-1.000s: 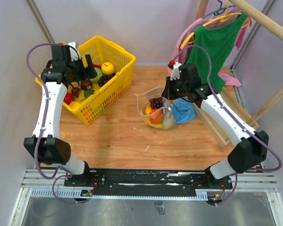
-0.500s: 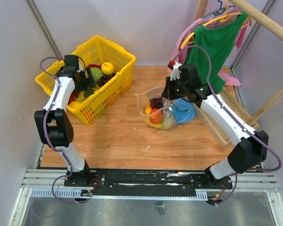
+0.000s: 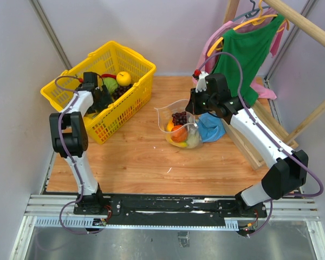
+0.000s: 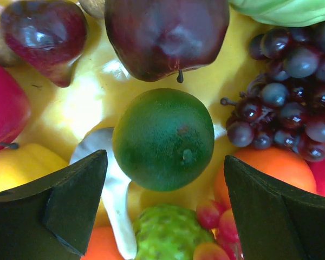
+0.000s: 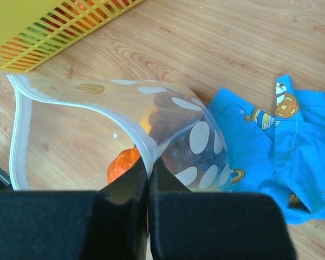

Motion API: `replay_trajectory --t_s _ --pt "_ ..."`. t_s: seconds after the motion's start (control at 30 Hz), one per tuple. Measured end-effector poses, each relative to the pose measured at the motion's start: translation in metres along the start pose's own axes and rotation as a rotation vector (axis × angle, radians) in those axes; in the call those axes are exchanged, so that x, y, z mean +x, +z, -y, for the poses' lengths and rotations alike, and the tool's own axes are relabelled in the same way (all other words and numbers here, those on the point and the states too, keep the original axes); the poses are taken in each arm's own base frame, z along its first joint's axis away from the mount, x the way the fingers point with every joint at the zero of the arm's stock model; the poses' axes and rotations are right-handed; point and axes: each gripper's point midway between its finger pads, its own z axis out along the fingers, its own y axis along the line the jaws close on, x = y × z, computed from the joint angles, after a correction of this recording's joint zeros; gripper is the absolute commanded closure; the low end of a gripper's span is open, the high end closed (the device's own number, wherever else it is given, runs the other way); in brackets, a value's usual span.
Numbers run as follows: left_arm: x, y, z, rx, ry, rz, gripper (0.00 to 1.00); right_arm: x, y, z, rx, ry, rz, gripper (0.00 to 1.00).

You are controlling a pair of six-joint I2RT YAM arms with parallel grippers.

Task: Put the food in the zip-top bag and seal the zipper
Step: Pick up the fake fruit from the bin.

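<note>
Left arm (image 3: 69, 132) folded in since earlier frame, left end effector (image 3: 100, 97) now low inside yellow basket (image 3: 136, 55) at far left of desk (image 3: 151, 162); right arm (image 3: 254, 135) unmoved. Left end effector (image 4: 165, 157) wide open, empty, fingers either side of green round fruit (image 4: 163, 139), not touching it; dark red apple (image 4: 168, 35) just beyond, purple grapes (image 4: 292, 108) to right. Right end effector (image 5: 150, 168) fully closed, pinching rim of zip-top bag (image 5: 97, 124). Bag at desk centre, just left of blue cloth (image 5: 271, 146), orange (image 3: 179, 134) and dark grapes (image 3: 179, 117) inside. Zipper (image 5: 21, 119) unsealed, mouth gaping.
</note>
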Motion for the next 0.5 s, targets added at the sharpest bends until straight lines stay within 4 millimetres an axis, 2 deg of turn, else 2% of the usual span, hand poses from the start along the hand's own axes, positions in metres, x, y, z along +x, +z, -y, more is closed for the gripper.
replay_trajectory --t_s 0.17,0.37,0.5 --pt "0.014 0.023 -0.001 -0.012 -0.019 -0.039 0.09 -0.001 0.0 0.0 0.0 -0.001 0.002 0.99" --pt "0.022 0.04 -0.001 -0.023 -0.022 -0.06 0.12 0.0 0.001 0.0 0.0 -0.001 0.003 0.99" --pt "0.019 0.046 -0.001 -0.031 -0.02 -0.055 0.21 0.0 0.001 0.0 0.0 0.0 0.003 1.0"
